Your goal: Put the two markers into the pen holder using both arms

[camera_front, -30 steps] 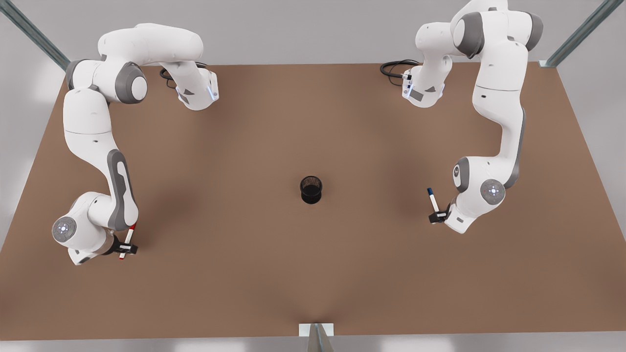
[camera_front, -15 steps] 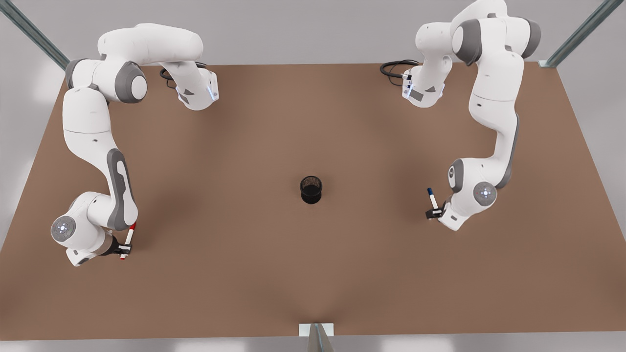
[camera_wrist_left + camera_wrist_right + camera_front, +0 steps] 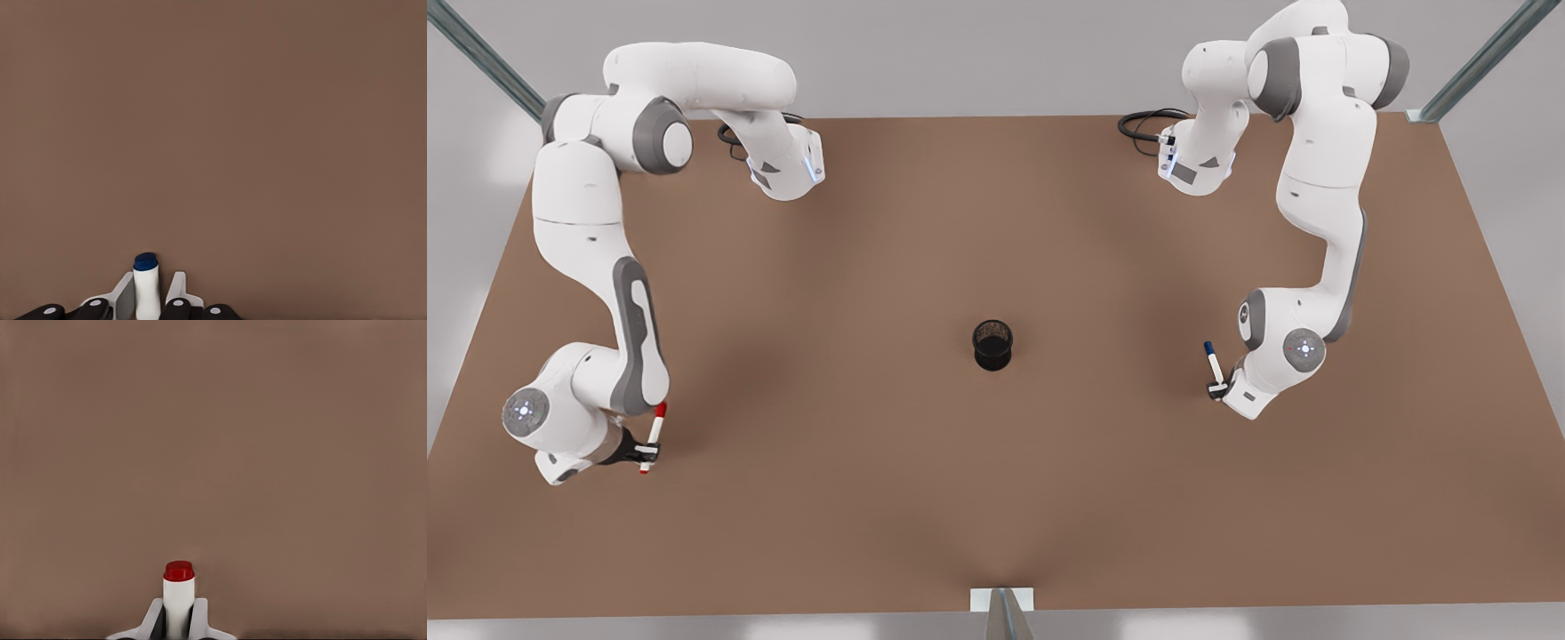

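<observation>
Bright, even, diffuse light overhead. Soft, broad shadows on the brown bench (image 3: 996,498) under both arms; darker patches at left centre and right centre of the front view. Faint vertical shading toward bottom centre. No hard glare; mild sheen on white arm shells. Wrist views flat and evenly lit, slightly darker toward the bottom edge. No evident edge distortion.

Brown table (image 3: 996,498), black cables (image 3: 1138,124).
</observation>
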Available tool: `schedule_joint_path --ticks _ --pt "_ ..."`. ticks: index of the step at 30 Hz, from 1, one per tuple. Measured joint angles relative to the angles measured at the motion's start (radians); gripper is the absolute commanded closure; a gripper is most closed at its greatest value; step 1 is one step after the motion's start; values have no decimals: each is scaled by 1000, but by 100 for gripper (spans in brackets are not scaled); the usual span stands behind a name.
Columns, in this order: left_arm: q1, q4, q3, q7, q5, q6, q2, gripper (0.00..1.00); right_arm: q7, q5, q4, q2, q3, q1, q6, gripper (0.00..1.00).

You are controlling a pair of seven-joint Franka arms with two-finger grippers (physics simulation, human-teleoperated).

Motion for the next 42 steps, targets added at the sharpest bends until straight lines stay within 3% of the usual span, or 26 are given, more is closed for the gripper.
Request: schedule_joint_path --ticks 4,11,22,28,33,42 --pt "-2 0 0 -2 1 -1 -6 70 -1 1 0 -154 62 7 -96 74" --pt "-6 4 -2 -22 4 -10 -26 74 2 3 2 -294 227 3 -204 78" --pt "-12 72 -92 -66 -97 -171 -250 76 36 3 31 -333 408 8 -234 79" --pt "-121 206 -195 -90 -286 -196 -234 76 69 3 28 -326 504 19 -198 79" --pt "-334 225 -210 -90 -360 -35 -191 78 113 2 28 -317 525 131 -106 79" --pt "-488 194 -248 14 -403 441 -16 78 175 -4 31 -271 522 220 38 79"
